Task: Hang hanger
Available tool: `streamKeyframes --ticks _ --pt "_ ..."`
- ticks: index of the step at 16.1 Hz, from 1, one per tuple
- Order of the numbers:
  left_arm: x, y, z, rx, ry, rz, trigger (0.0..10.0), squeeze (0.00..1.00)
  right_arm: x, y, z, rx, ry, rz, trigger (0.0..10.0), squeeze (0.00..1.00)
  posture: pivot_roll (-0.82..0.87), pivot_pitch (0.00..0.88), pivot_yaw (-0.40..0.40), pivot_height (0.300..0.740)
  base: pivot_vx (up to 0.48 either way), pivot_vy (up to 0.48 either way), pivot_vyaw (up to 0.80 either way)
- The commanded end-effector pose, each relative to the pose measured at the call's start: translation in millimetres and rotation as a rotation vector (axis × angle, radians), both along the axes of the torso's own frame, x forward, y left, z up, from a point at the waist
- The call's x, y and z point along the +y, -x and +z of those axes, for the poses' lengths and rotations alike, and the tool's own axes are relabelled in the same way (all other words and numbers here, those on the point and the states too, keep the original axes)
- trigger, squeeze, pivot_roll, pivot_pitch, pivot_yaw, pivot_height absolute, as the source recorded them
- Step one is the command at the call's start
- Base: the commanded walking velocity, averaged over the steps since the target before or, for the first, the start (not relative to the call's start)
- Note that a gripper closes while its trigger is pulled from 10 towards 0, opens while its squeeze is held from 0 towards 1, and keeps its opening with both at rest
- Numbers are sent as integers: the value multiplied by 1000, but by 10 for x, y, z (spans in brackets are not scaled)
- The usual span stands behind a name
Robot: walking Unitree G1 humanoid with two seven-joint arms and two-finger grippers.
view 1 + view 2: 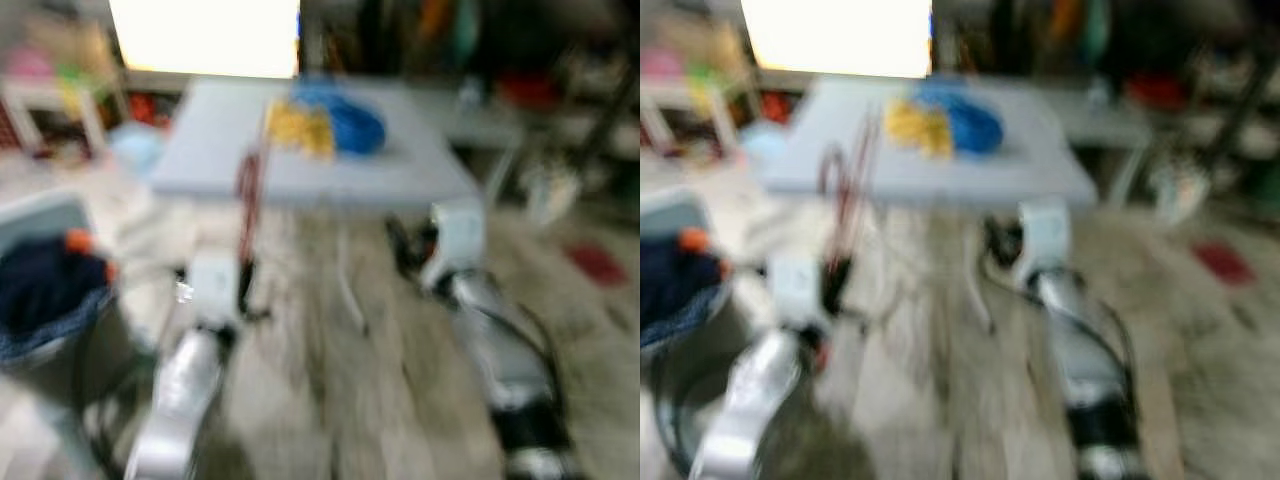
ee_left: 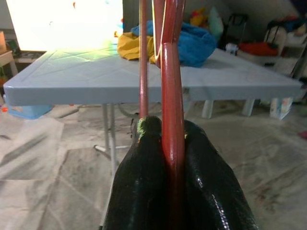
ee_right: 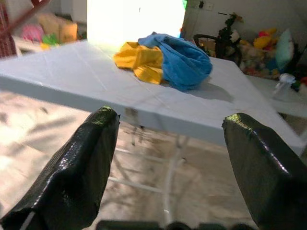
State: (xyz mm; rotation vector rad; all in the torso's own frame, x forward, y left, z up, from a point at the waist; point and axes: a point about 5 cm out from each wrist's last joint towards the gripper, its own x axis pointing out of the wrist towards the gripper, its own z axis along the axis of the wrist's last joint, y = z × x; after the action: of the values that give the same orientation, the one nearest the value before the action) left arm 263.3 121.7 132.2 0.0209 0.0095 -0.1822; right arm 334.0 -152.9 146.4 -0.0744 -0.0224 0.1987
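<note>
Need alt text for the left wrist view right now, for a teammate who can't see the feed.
The left gripper is shut on a red hanger that stands up between its black fingers. Beyond it is a grey folding table carrying a yellow cloth and a blue cloth.

A grey plastic folding table (image 3: 72, 81) is seen, with yellow cloth (image 3: 139, 60) and blue cloth (image 3: 184, 60) heaped on it.

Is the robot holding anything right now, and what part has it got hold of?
The left gripper is shut on a red hanger, clamping one of its flat red bars near its lower end. The right gripper is open, holding nothing.
</note>
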Motion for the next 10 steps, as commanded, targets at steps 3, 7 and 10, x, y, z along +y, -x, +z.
streamKeyframes --ticks 3,7,10 --pt "-64 -48 51 8 5 -103 10000 0 15 -98 104 -53 50 67 10000 0 104 14 -112 740 0 0 0" --pt "-172 144 -174 184 -92 -454 10000 0 -61 -163 242 -70 415 408 10000 0 110 20 -125 740 0 0 0" --pt "-155 295 -226 226 -142 -654 10000 0 -297 -68 126 68 736 668 10000 0 107 19 -122 740 0 0 0"
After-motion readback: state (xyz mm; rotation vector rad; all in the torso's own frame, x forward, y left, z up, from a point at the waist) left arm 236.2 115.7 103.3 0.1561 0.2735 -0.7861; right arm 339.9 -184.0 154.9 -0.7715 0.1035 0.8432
